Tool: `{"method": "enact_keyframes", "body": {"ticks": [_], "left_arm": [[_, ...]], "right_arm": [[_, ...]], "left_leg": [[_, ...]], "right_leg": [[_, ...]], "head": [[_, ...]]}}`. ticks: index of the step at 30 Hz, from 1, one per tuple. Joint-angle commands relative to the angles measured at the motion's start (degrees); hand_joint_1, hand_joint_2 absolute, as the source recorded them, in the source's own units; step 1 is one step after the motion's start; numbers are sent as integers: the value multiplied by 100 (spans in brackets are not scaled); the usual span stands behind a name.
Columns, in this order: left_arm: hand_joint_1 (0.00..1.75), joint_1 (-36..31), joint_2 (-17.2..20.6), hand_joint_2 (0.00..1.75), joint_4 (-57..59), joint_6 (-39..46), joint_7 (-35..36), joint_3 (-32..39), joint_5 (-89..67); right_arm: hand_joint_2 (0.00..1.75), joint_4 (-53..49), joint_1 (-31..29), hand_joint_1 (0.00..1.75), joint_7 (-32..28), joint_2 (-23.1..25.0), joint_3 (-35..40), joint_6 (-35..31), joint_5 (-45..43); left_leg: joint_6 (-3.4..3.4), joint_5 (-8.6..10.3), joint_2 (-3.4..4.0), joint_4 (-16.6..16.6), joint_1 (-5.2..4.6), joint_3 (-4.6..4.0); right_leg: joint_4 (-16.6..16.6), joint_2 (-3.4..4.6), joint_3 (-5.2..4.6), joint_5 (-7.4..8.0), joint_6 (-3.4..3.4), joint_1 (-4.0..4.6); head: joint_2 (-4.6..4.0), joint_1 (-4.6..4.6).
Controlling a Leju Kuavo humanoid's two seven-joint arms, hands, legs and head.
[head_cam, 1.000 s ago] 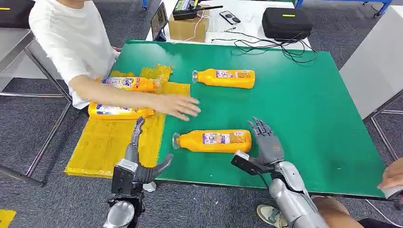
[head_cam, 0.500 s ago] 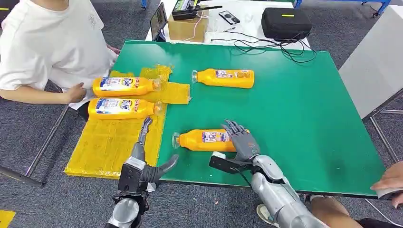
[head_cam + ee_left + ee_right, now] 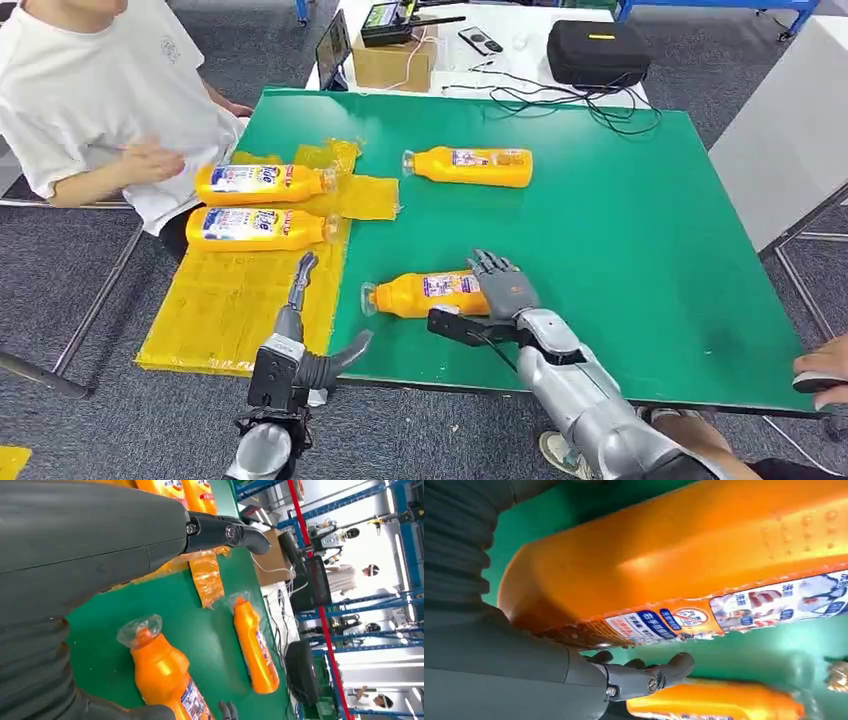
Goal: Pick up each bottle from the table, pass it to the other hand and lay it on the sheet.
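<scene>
An orange bottle lies on its side on the green table, cap toward the yellow sheet. My right hand lies over its base end, fingers draped on top and thumb spread along the near side. In the right wrist view the bottle is close and a finger stands apart from it. My left hand hovers open at the sheet's near right edge, empty. A second orange bottle lies farther back. Two more bottles lie on the sheet.
A person in a white shirt sits at the table's left, an arm held near the sheet's far end. Another person's hand rests at the near right corner. A box, cables and a black case are behind the table.
My right hand has slid left and forward onto the near bottle's base. The person's arm has pulled back off the sheet toward their body. My left hand has barely moved.
</scene>
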Motion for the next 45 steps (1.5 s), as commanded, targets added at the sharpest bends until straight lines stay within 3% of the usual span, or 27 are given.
{"method": "enact_keyframes", "body": {"ticks": [1,11,16,23,24,27,30,32,37,45], "left_arm": [[0,-60,38,175,141,49,74,298,-109],[0,-201,6,175,404,-6,39,387,-209],[0,-159,63,175,391,-46,8,380,-154],[0,-157,63,175,391,-47,7,379,-153],[0,-154,71,175,375,-59,-1,359,-127],[0,-81,61,175,222,-119,-42,329,86],[0,11,-61,175,31,-481,-33,415,816],[0,20,-49,175,24,-485,-33,387,822],[0,194,-132,175,-62,-1260,-57,441,2252],[0,435,122,175,-168,-1893,-360,-381,2224]], "right_arm": [[175,968,-385,171,599,126,527,796,285],[175,1186,-473,175,746,-32,468,1529,166],[175,986,-312,175,-178,-184,-75,1228,-546],[175,986,-314,175,-186,-196,-77,1225,-548],[175,902,-255,175,-440,-167,-252,1131,-786],[175,262,154,175,-1524,-132,-904,394,-1699],[175,-843,697,175,-2045,-45,-1412,-241,-2447],[175,-1043,780,175,-2023,-69,-1391,-212,-2462],[175,-2571,1453,175,-2553,122,-2102,-864,-3574],[175,-3397,1876,175,-3047,302,-2184,-1020,-4160]], "left_leg": [[-12,-1,7,-2,11,12],[-15,9,-26,-13,16,30],[-8,12,-35,-12,9,31],[-8,10,-24,-9,8,28],[-11,11,-29,-12,11,31],[-10,11,-32,-11,11,29],[-7,6,-17,-7,10,26],[-8,4,-4,-3,6,15],[-11,0,-27,3,8,-20],[-9,0,-28,1,5,-39]], "right_leg": [[-6,3,13,2,-19,12],[-22,-24,44,0,-22,19],[-17,-29,42,-1,-10,10],[-15,-20,37,1,-10,10],[-18,-26,42,0,-15,13],[-19,-27,40,0,-12,13],[-13,-12,35,0,-7,11],[-5,0,25,3,-6,8],[4,-18,-4,-7,-10,10],[2,-19,-22,-7,-7,6]], "head": [[0,0],[0,2],[0,-2],[0,0],[0,0],[0,0],[0,4],[0,0],[0,2],[0,0]]}}
